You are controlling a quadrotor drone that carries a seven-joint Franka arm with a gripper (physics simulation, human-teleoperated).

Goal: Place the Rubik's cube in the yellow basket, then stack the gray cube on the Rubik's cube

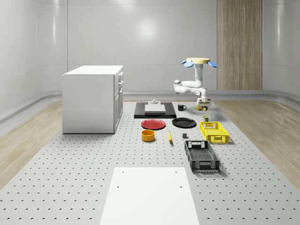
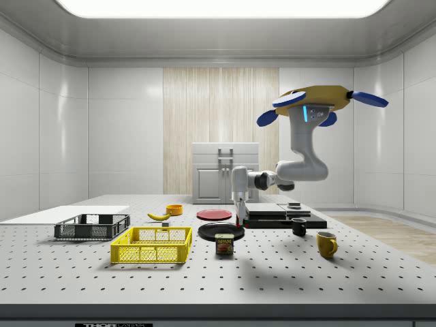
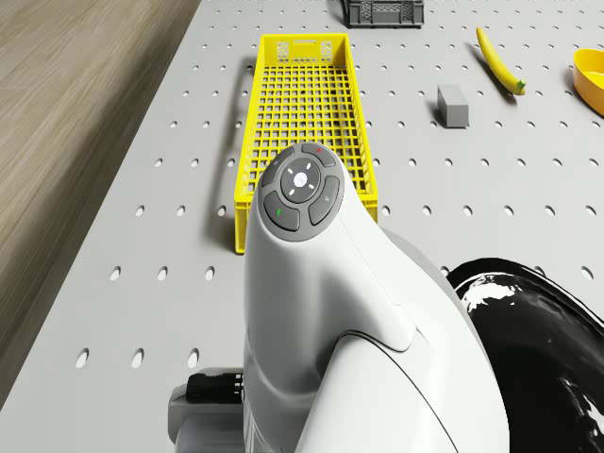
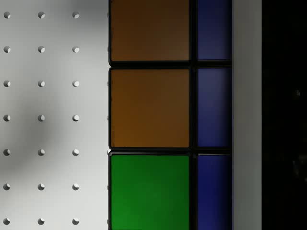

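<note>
The can (image 2: pixel 225 244) standing beside the yellow basket (image 2: pixel 151 245) carries a label that seems to read "SPAM". A partly cut-off label on the table's front edge seems to read "THORLABS".

- The drone (image 2: pixel 319 95) has a flat tan-yellow disc body with a grey underside, lit by a small cyan strip.
- Blue rotor blades (image 2: pixel 368 99) stick out at its sides.
- The arm (image 2: pixel 303 158) is glossy white with rounded, bulbous links and grey bands at the joints.
- The arm's wrist cap (image 3: pixel 300 192) is a dark grey round pad of buttons around a white centre, with tiny red and green marks.
</note>
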